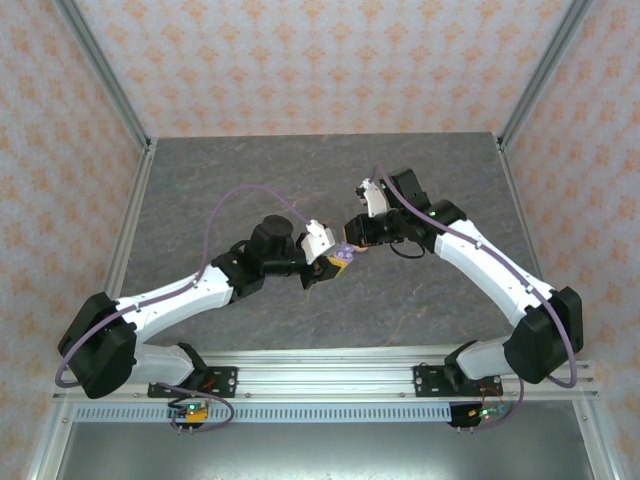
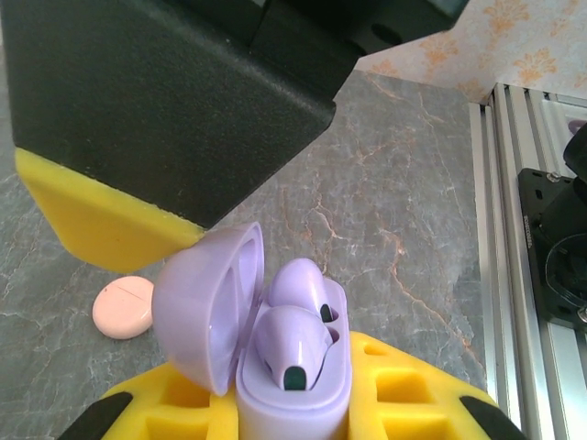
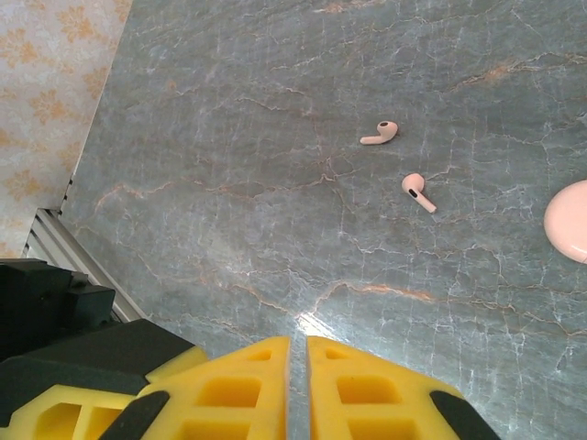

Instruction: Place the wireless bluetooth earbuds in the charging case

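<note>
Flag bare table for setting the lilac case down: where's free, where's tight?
Free: the far table strip between the pincers and back wall; the marble between the pink earbuds and the wall rail. Crowded: mid-table, where the left pincer holding the lilac case meets the right pincer, and near the pink case.

Both arms bent inward over mid-table, left hand (image 1: pixel 328 266) clamped on the open charging case (image 2: pixel 293 376), right hand (image 1: pixel 352 232) just beside it toward the far edge, pads (image 3: pixel 240 390) near-touching, nothing between them.
</note>
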`<state>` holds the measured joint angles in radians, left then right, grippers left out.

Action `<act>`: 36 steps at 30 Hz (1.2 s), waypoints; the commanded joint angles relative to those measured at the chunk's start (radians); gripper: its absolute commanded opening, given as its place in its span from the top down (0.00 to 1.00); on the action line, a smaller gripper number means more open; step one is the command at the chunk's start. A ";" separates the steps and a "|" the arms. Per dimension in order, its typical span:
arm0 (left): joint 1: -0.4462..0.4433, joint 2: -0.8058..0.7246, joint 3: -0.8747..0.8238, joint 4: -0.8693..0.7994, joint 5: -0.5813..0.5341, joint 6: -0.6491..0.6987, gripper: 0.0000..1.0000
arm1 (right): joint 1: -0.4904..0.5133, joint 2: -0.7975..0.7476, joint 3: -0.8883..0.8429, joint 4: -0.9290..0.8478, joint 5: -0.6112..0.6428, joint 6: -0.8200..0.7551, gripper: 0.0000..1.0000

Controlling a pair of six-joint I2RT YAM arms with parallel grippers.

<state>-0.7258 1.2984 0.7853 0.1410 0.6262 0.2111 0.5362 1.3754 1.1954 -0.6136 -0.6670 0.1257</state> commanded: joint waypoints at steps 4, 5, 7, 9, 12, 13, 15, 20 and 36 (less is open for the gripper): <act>-0.004 0.019 0.060 -0.006 -0.061 -0.026 1.00 | 0.021 0.010 0.038 -0.053 -0.039 -0.040 0.86; -0.004 0.021 0.064 -0.006 -0.066 -0.034 1.00 | 0.023 0.010 0.038 -0.059 -0.038 -0.047 0.86; -0.002 0.029 0.076 -0.012 -0.076 -0.050 1.00 | 0.025 0.011 0.038 -0.068 -0.031 -0.051 0.86; 0.003 0.035 0.084 -0.013 -0.079 -0.067 1.00 | 0.024 0.011 0.037 -0.077 -0.017 -0.054 0.85; 0.011 0.043 0.089 -0.010 -0.083 -0.090 1.00 | 0.024 0.004 0.033 -0.083 0.010 -0.055 0.85; 0.014 0.045 0.091 -0.005 -0.084 -0.098 1.00 | 0.025 0.005 0.032 -0.085 0.014 -0.057 0.85; 0.021 0.047 0.085 0.009 -0.085 -0.113 1.00 | 0.024 0.005 0.032 -0.093 0.023 -0.060 0.85; 0.032 0.058 0.088 0.018 -0.092 -0.140 1.00 | 0.025 0.001 0.028 -0.095 0.043 -0.059 0.84; 0.156 0.186 0.149 0.012 -0.189 -0.486 1.00 | -0.038 -0.017 0.009 -0.086 0.501 0.119 0.59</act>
<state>-0.5900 1.4567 0.8974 0.1268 0.4911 -0.1539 0.5274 1.3827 1.2102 -0.6750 -0.2905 0.1837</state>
